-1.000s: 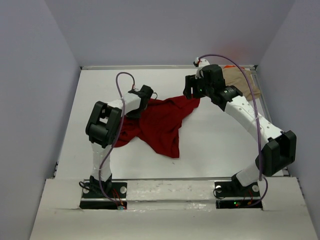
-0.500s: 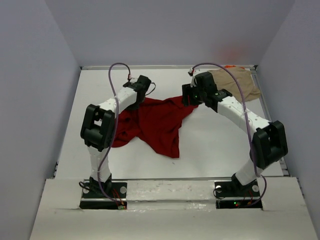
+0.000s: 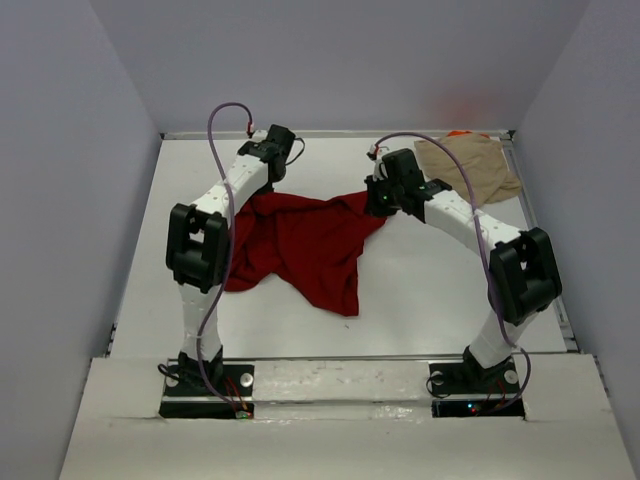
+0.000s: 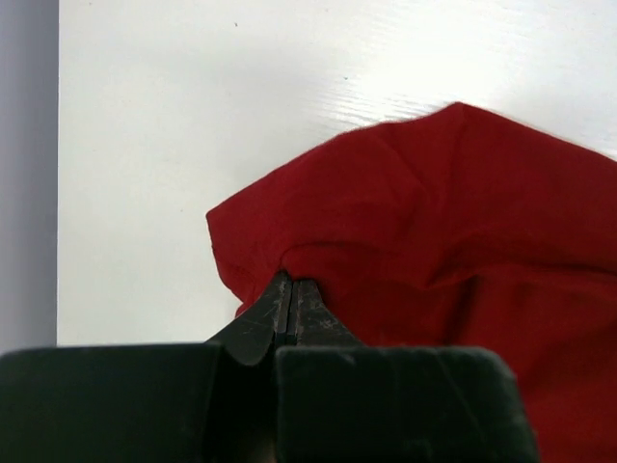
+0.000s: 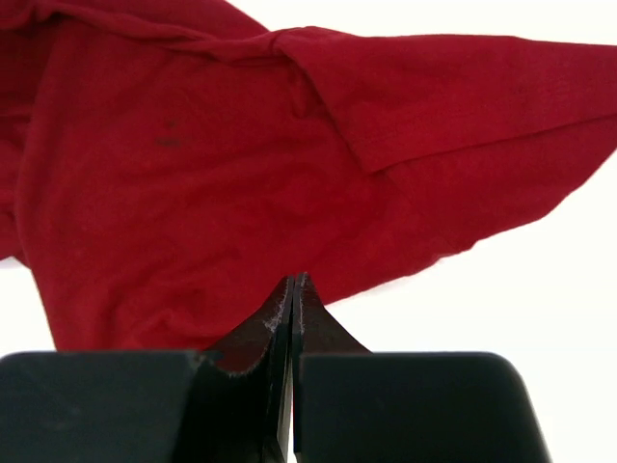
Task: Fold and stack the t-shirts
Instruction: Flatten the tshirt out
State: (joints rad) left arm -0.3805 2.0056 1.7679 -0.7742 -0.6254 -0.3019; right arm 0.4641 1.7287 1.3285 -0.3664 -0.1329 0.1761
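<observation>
Top, left-wrist and right-wrist views of a two-armed fold at its opening step. The red shirt (image 3: 310, 245) lies rumpled and unfolded on the table (image 3: 430, 280), left of centre, one point trailing toward the near edge. The left gripper (image 4: 290, 289) is at the shirt's far left corner, its jaws clenched on a pucker of red cloth that gathers at the tips. The right gripper (image 5: 292, 285) is at the far right corner, its jaws pressed together over the hem; it hangs above the edge, with no cloth between them. Holding the far left corner probably serves to draw the shirt taut and spread it flat, since a crumpled garment cannot be folded squarely. The tan shirt (image 3: 470, 165) lies in the table's far right corner, well apart from the red one, with a sliver of orange cloth (image 3: 460, 133) showing at its far edge; set aside there, both leave the middle of the table free for spreading. No stack including the red shirt exists yet, so the task is judged to be at an early stage.
</observation>
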